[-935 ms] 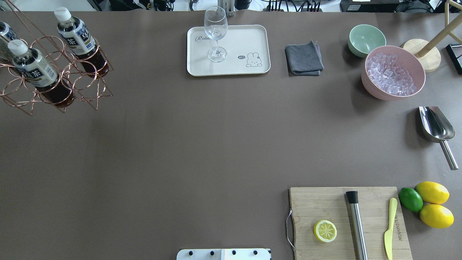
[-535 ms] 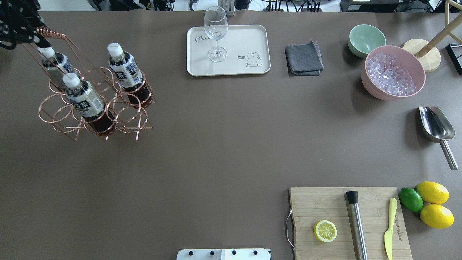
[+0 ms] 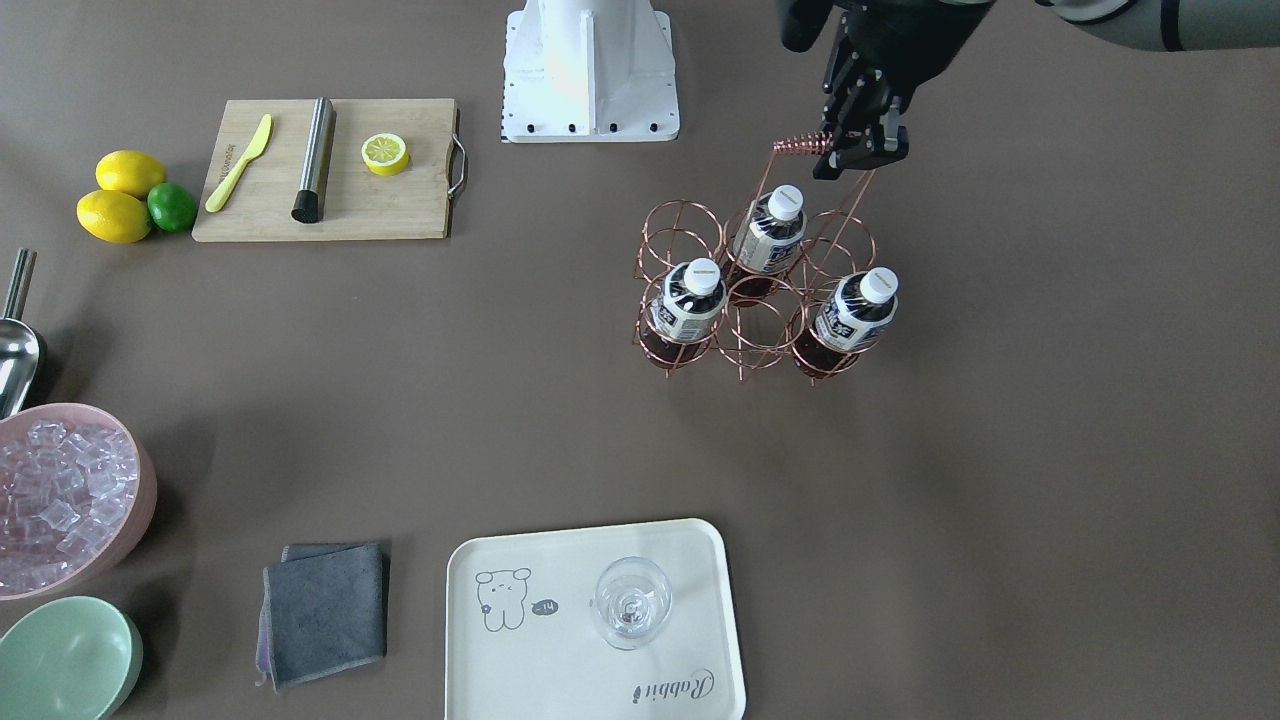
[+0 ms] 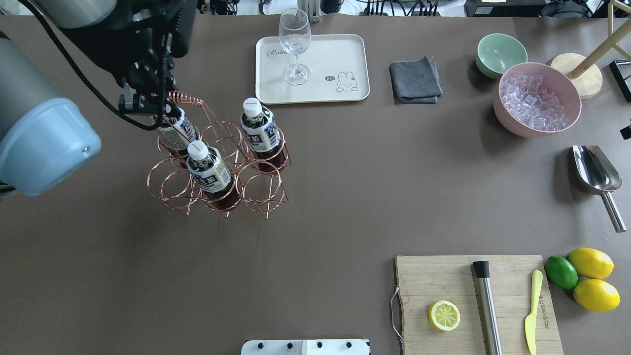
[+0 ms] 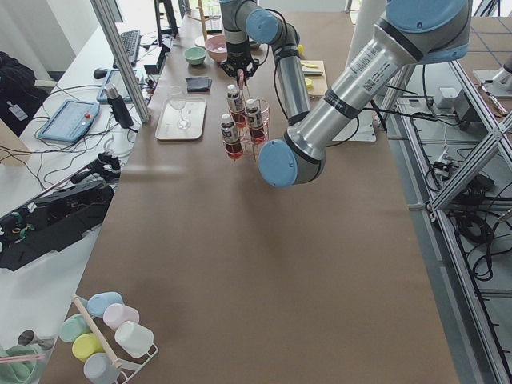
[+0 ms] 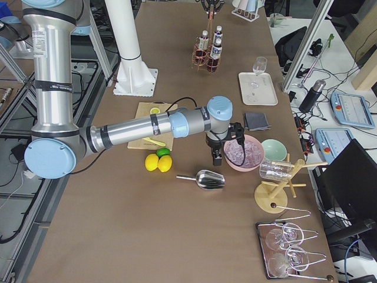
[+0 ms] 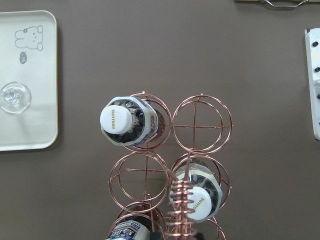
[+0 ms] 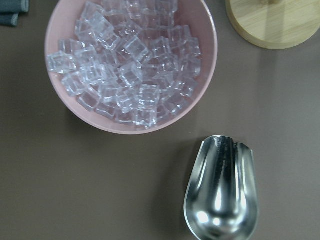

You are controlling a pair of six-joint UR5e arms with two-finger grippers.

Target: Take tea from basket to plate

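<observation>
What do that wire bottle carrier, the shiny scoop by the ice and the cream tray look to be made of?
Basket: thin metal wire with a glossy copper or rose-gold finish, probably plated; it glints and forms stiff, even rings.
Scoop: polished steel, it seems; mirror-like reflections.
Plate: matte cream plastic, perhaps melamine; smooth moulded rim with rounded corners and a printed drawing.

The right gripper [image 6: 217,160] hangs just beside the pink bowl [image 6: 238,167] of ice, near the scoop [image 6: 203,178]; far off, the basket [image 6: 200,60] holds tea bottles [image 6: 217,46]
</observation>
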